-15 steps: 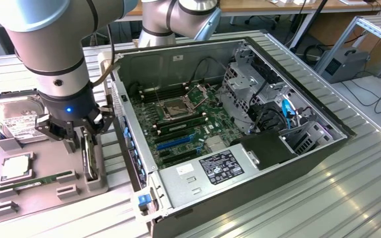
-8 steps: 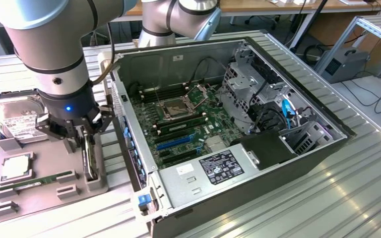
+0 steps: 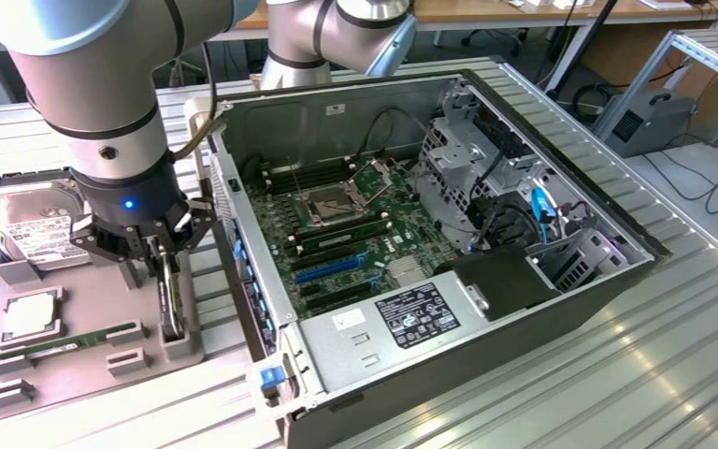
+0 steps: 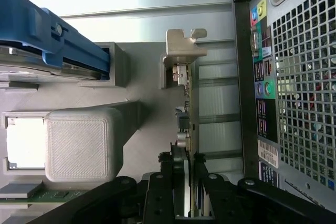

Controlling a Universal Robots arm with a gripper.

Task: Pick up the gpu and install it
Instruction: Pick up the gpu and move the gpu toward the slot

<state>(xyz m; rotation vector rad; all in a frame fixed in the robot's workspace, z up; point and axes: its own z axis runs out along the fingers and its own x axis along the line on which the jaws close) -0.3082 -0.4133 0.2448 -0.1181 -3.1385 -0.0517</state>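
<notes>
The gpu stands on edge in a slot of the grey holder tray, at the exterior view's left beside the open PC case. My gripper reaches straight down over it, one finger on each side of the card. In the wrist view the thin board runs out from between the black fingertips to its pale metal bracket. The jaws look closed against the card's two faces. The card still sits in its slot.
The tray also carries a silver hard drive, a processor and a green RAM stick. Inside the case the motherboard's blue expansion slot lies exposed. The perforated rear panel of the case is close beside the card.
</notes>
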